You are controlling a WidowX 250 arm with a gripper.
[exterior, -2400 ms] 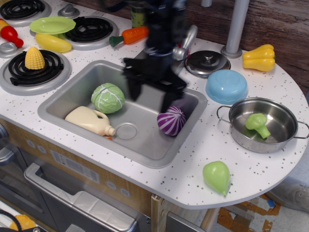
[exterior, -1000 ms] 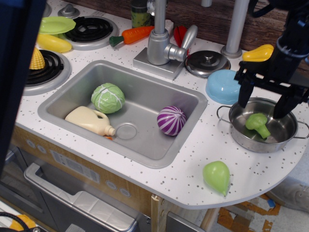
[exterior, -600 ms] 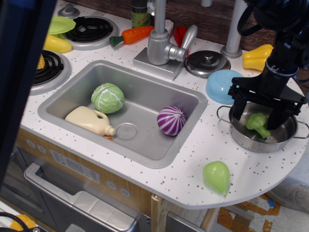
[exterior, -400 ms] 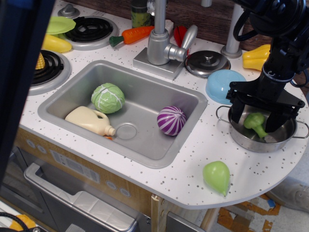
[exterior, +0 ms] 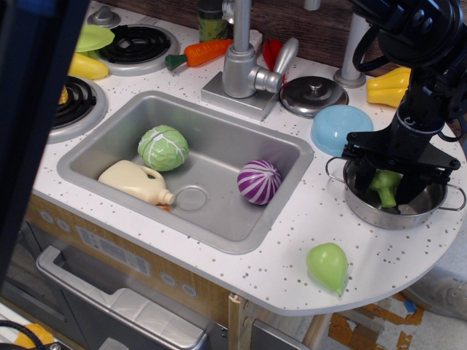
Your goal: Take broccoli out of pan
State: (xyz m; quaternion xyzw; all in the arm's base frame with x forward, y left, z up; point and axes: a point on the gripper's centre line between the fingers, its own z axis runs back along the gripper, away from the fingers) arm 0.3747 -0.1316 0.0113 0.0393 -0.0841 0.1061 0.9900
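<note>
- The gripper [exterior: 384, 184] is lowered into the pan [exterior: 361, 205], its two dark fingers [exterior: 357, 177] on either side of the broccoli [exterior: 384, 185]; whether they press on it or stand just off it cannot be told.
- The broccoli sits inside the pan, head up between the fingers, stem pointing down toward the pan's floor.
- The pan stands on the speckled counter [exterior: 321, 211] near its right edge — just in front of the light-blue bowl [exterior: 341, 129].
- A smooth green teardrop toy [exterior: 327, 266] lies on the counter in front of the pan, apart from it.
- Left of the pan, the sink [exterior: 98, 146] holds a purple cabbage [exterior: 258, 181], a green cabbage [exterior: 163, 147] and a cream bottle [exterior: 137, 181].
</note>
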